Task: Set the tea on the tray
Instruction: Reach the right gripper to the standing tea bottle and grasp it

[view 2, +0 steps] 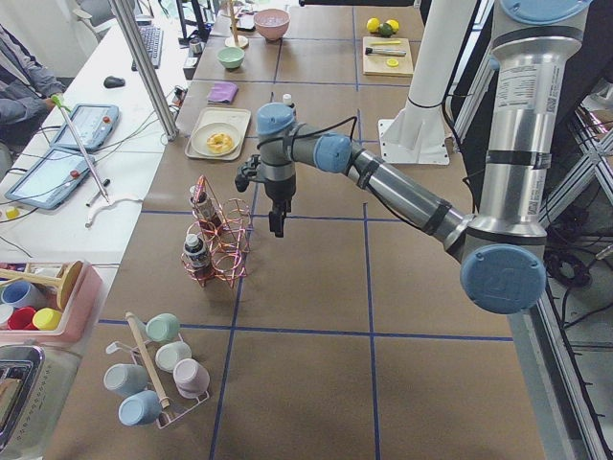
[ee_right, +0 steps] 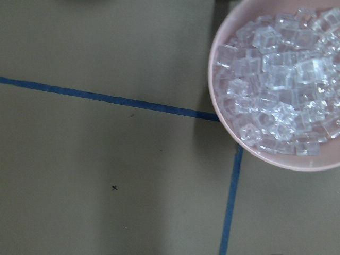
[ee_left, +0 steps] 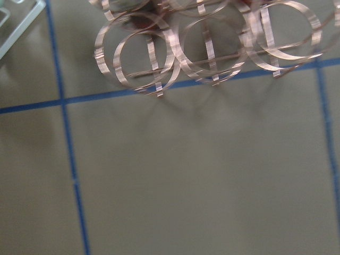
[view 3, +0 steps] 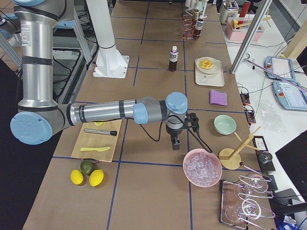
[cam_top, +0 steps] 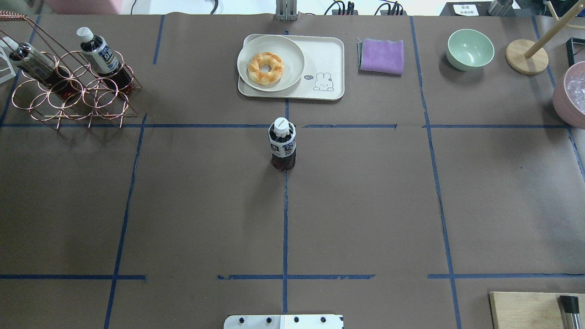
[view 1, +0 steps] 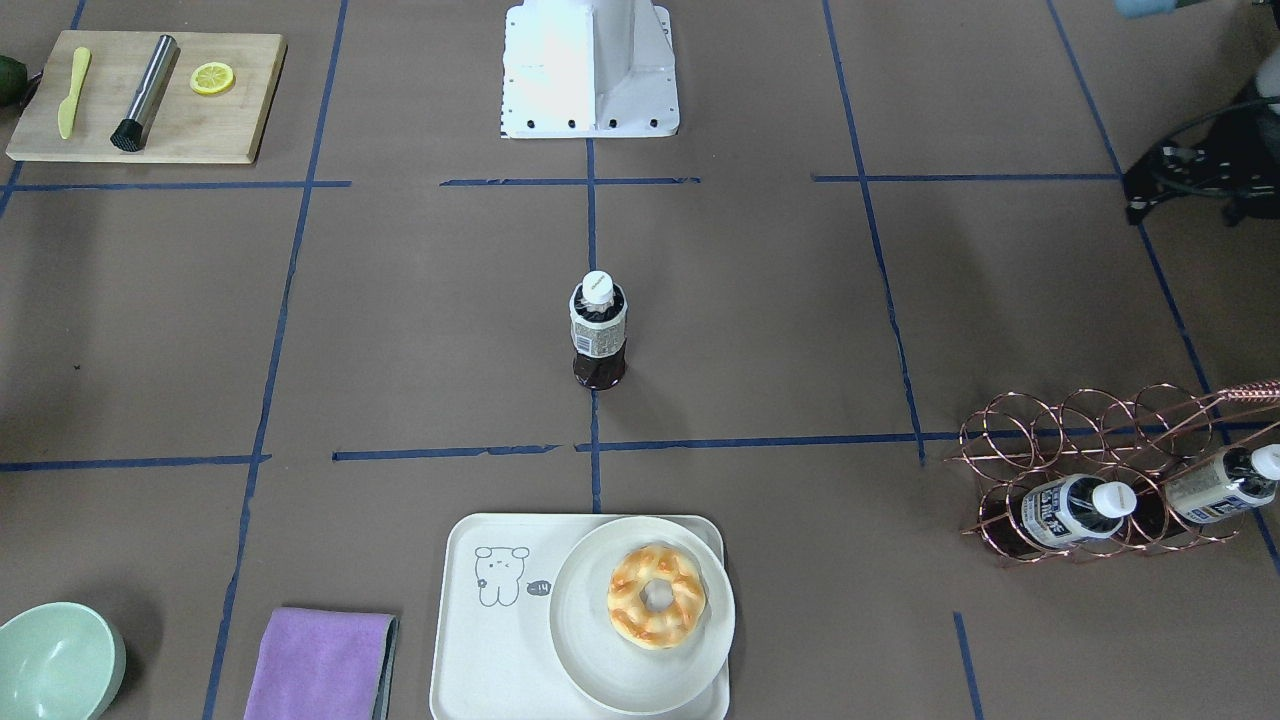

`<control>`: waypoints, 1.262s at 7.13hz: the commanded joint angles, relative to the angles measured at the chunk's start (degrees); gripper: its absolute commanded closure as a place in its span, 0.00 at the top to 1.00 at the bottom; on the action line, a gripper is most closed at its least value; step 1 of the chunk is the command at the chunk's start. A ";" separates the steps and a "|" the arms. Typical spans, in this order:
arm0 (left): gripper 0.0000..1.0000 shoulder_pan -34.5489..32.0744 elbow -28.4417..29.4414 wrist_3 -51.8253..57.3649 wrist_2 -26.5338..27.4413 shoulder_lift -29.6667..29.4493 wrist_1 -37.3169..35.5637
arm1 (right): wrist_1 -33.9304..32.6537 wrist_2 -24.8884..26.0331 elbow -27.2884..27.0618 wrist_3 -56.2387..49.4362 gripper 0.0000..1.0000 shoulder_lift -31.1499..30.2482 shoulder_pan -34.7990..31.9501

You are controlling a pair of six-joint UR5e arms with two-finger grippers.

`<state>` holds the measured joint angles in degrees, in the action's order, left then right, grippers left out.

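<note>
Overhead exterior shows the tea (cam_top: 283, 144) upright mid-table, near the tray (cam_top: 325, 52). A plate (cam_top: 291, 57) fills much of it, so a careless set-down may topple the tea. The left gripper (view 2: 279, 228) and right gripper (view 3: 176, 143) are spread.

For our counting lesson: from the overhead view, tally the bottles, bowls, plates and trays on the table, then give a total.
Bottles: 3 (the tea standing alone, two other bottles in the wire rack)
Bowls: 2 (green bowl, pink bowl)
Plates: 1 (plate)
Trays: 1 (tray)
Total: 7
</note>
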<state>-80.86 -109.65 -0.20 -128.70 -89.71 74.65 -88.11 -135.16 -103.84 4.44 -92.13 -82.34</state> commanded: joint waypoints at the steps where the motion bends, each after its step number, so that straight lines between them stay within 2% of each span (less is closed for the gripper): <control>1: 1.00 -8.24 5.67 7.31 -1.03 1.98 0.06 | -0.75 -2.11 -5.91 12.62 1.00 3.69 4.88; 4: 1.00 -8.61 5.93 5.74 -1.64 3.84 0.84 | -0.93 -2.04 -7.79 35.92 1.00 16.41 16.82; 5: 1.00 -8.61 5.93 5.56 -3.30 4.97 2.33 | -3.71 -1.51 -7.87 41.12 1.00 21.51 20.17; 6: 1.00 -8.53 5.59 3.47 -3.40 4.98 2.78 | -10.87 -0.72 -7.70 47.01 1.00 29.65 24.64; 7: 1.00 -8.53 5.76 3.19 -4.01 4.98 2.87 | -16.25 4.68 -7.52 51.59 1.00 36.60 28.95; 8: 1.00 -8.53 5.85 3.18 -4.19 4.90 2.87 | -17.61 10.04 -6.74 56.33 1.00 41.28 34.13; 9: 1.00 -8.53 5.85 3.18 -4.19 4.90 2.87 | -17.71 13.40 -3.34 59.77 1.00 47.07 37.14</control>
<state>-89.39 -103.85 3.10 -132.74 -84.80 77.47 -104.39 -126.71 -110.01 59.22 -52.12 -49.91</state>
